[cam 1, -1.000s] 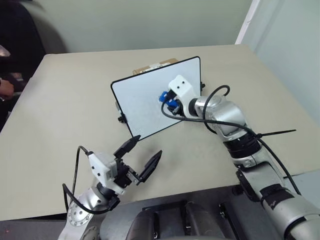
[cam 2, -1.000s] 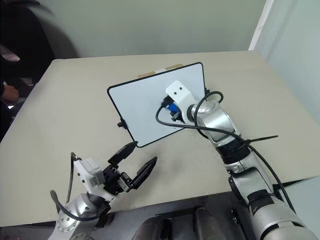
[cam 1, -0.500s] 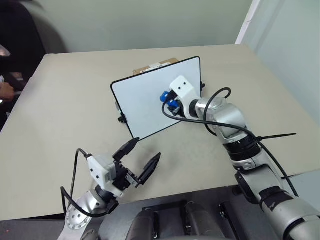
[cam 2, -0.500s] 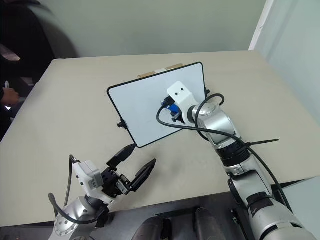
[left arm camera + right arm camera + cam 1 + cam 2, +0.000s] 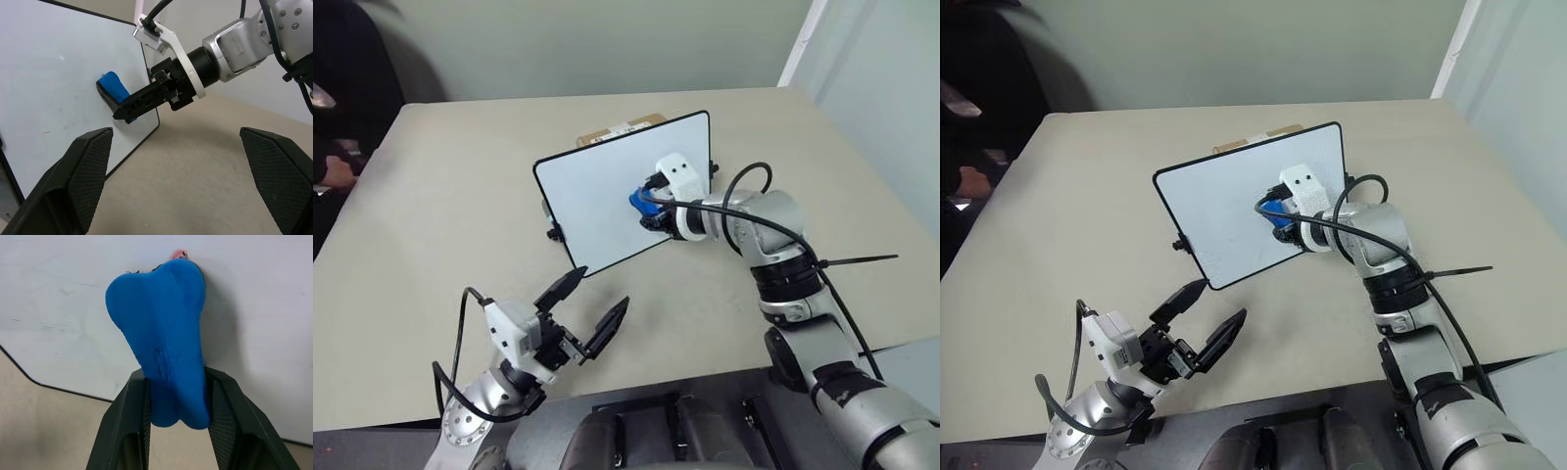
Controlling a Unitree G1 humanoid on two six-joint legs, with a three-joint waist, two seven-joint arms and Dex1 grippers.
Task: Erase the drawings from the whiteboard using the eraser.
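The whiteboard [image 5: 590, 201] stands tilted on the table, its white face toward me. My right gripper [image 5: 653, 210] is shut on the blue eraser [image 5: 639, 202] and presses its dark underside against the right half of the board. A tiny red trace of the drawings [image 5: 180, 254] peeks out past the eraser's tip [image 5: 164, 323]; anything more is hidden under it. Faint grey smudges mark the board face. My left gripper [image 5: 600, 292] hovers open over the table's near edge, one fingertip close to the board's lower near corner, with nothing between its fingers [image 5: 88, 156].
A brown cardboard box [image 5: 619, 128] sits behind the board's top edge. A person [image 5: 331, 168] sits at the table's far left. A black cable tie [image 5: 862, 260] sticks out from my right forearm. Bare tabletop [image 5: 450, 215] lies left of the board.
My right wrist has rolled and tipped further down, keeping the eraser pressed on about the same spot of the board. The left arm has stayed still.
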